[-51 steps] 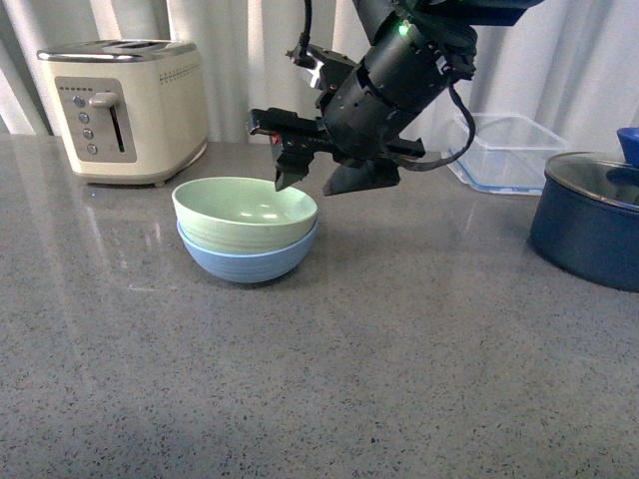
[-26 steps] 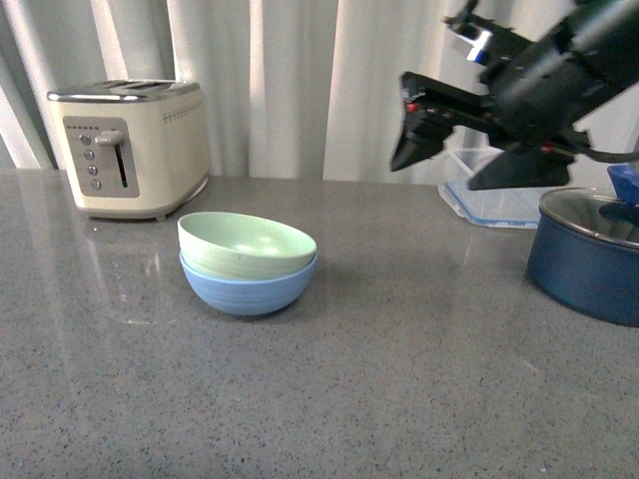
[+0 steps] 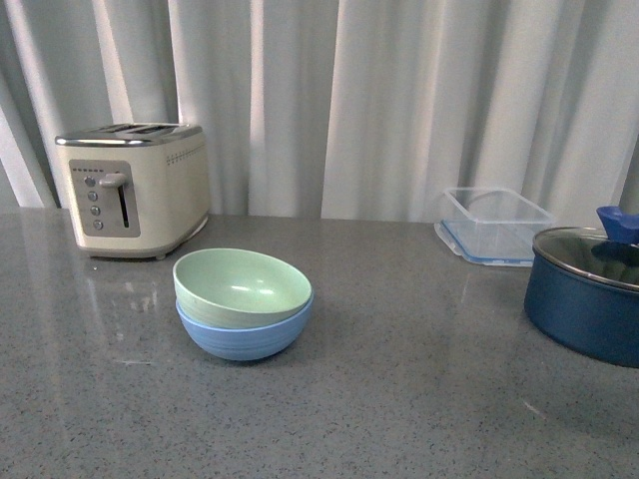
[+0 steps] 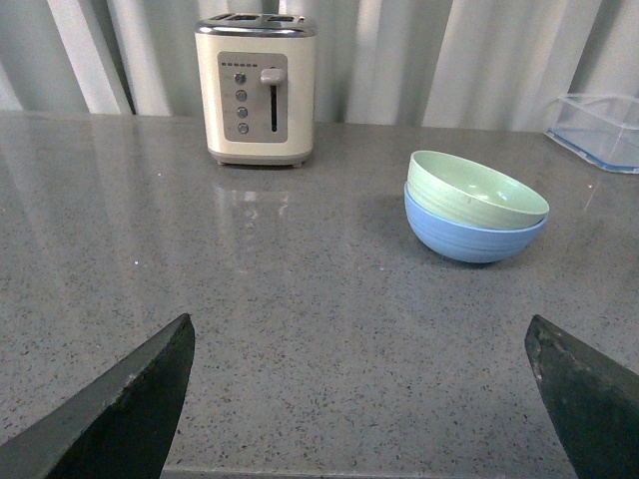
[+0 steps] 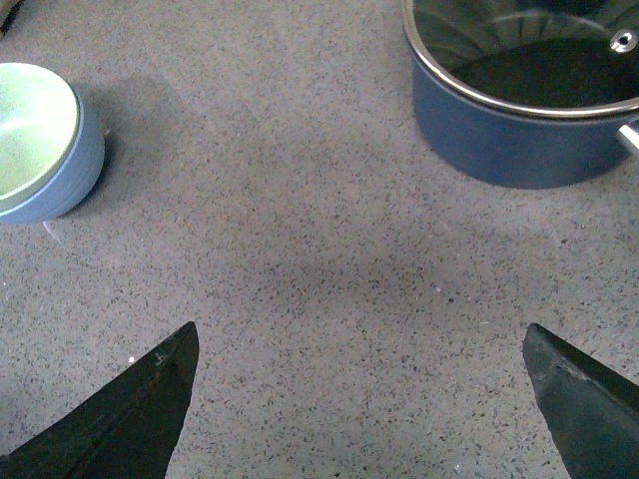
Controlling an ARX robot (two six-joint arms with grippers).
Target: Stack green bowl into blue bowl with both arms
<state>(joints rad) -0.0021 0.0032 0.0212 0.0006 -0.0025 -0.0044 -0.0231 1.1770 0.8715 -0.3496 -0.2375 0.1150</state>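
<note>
The pale green bowl (image 3: 243, 286) sits nested inside the light blue bowl (image 3: 245, 334), slightly tilted, on the grey counter left of centre. No arm shows in the front view. In the left wrist view the green bowl (image 4: 474, 190) rests in the blue bowl (image 4: 469, 237), well apart from my left gripper (image 4: 359, 324), which is open over bare counter. In the right wrist view the green bowl (image 5: 30, 130) and the blue bowl (image 5: 68, 170) lie at the edge, far from my open right gripper (image 5: 359, 327). Both grippers hold nothing.
A cream toaster (image 3: 135, 188) stands at the back left. A clear plastic container (image 3: 494, 226) sits at the back right, and a dark navy pot with glass lid (image 3: 589, 291) at the far right. White curtains hang behind the counter (image 3: 399, 399).
The right arm, which hovered just above the stacked bowls, has swung off to the right and left the front view. The bowls stay nested in place.
</note>
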